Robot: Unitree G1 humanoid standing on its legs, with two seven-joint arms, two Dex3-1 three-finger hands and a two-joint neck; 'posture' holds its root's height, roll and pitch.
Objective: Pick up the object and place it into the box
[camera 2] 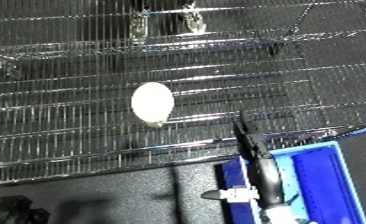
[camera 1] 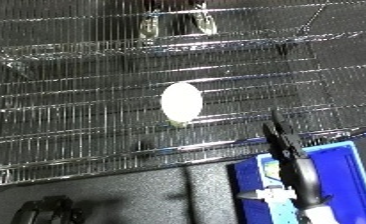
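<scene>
A white oval object (camera 1: pixel 181 101) lies on the wire shelf (camera 1: pixel 73 120), near its middle, with a small yellowish bit at its lower end. My right hand (camera 1: pixel 284 146) is seen edge-on, fingers straight and pointing up toward the shelf's front edge, open and holding nothing. It is below and to the right of the object, clear of it. The hand and white wrist (camera 1: pixel 277 194) rise over the left wall of the blue bin (camera 1: pixel 348 180) at the lower right. A dark shape at the lower left corner looks like my left hand (camera 1: pixel 46 210), too dim to read.
The shelf's front rail (camera 1: pixel 117 155) runs across the view above dark floor (camera 1: pixel 144 195). A shiny metal fitting (camera 1: pixel 175 22) stands at the shelf's far side. A white block sits on my arm near my wrist.
</scene>
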